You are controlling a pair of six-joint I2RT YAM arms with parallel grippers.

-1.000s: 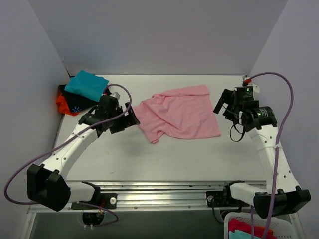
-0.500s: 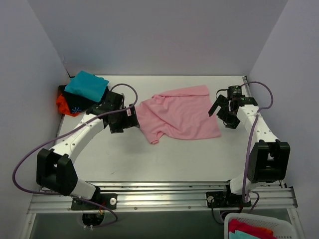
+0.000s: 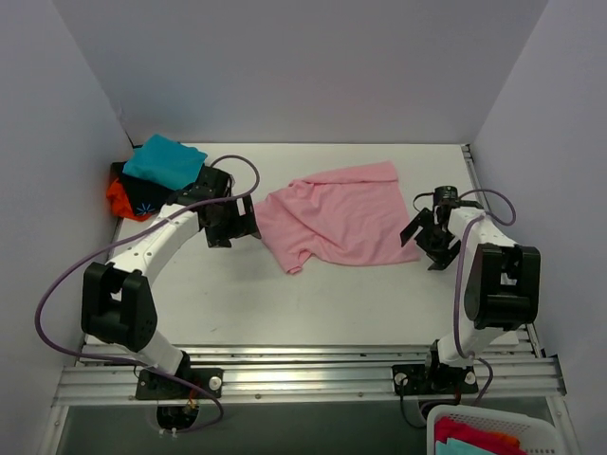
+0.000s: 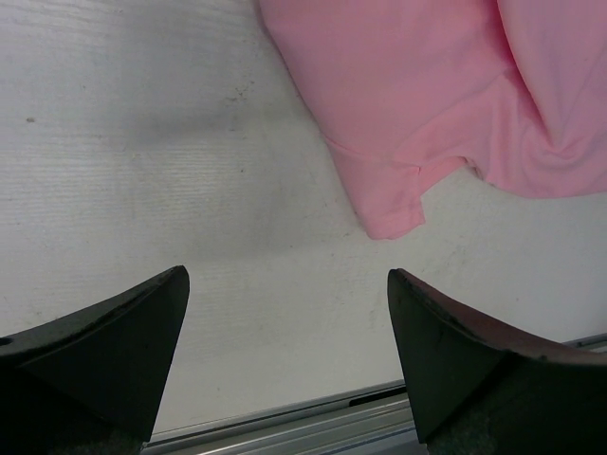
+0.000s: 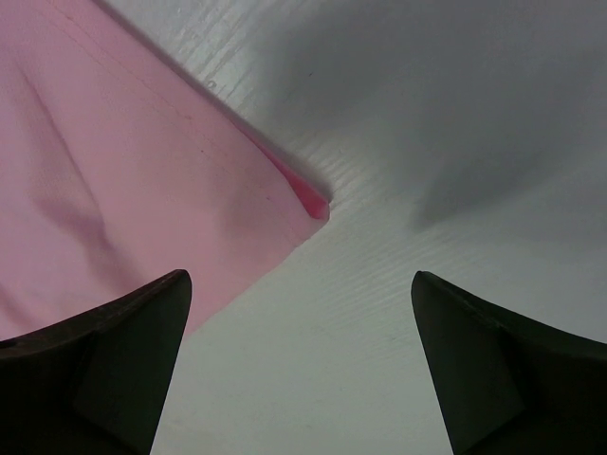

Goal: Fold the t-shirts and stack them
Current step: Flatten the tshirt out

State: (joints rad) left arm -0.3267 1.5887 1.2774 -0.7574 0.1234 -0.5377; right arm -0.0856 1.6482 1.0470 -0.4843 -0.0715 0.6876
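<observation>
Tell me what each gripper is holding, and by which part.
Nothing is held. The left gripper and right gripper stand open beside the pink t-shirt, no cloth between their jaws.

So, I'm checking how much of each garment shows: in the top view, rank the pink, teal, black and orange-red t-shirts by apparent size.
1. pink t-shirt, spread out, clearly largest.
2. teal t-shirt, lying on the other two.
3. black t-shirt and orange-red t-shirt: only edges show beneath the teal, more of the black than of the orange-red.
</observation>
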